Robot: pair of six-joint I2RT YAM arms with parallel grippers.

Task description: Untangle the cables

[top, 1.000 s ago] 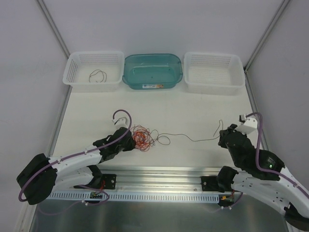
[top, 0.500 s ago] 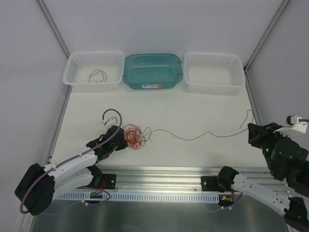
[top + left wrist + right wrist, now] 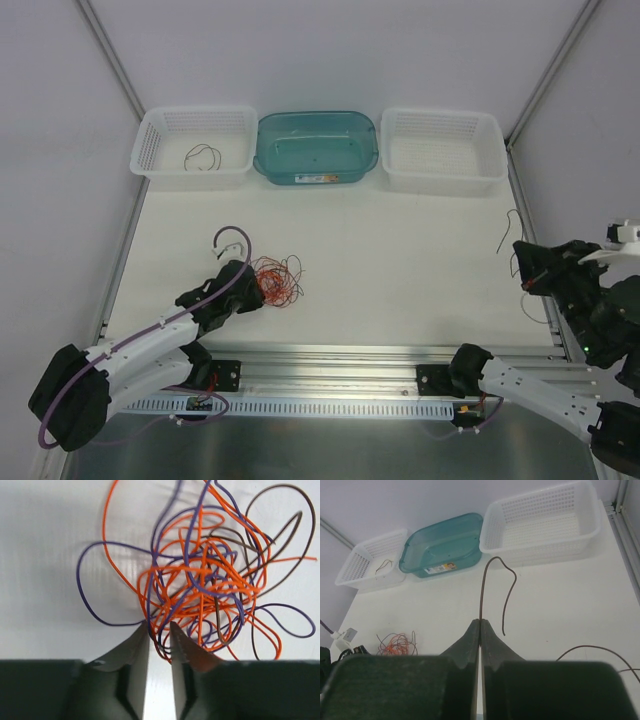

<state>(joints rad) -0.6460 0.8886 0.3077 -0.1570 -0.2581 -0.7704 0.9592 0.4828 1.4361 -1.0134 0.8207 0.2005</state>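
white table (image 3: 400,250) | left gripper (image 3: 159,625) low, slightly parted at tangle (image 3: 200,580) | right gripper (image 3: 480,622) raised, pinching dark cable (image 3: 481,587)

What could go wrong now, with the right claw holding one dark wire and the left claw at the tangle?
1. The right claw grips the dark wire near one end; the loose tail may snag or slip out.
2. Strands of the tangle lie inside the slightly parted left claw; retreating may drag the tangle.

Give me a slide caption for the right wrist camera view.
Right gripper shut on one dark wire, orange tangle far left.
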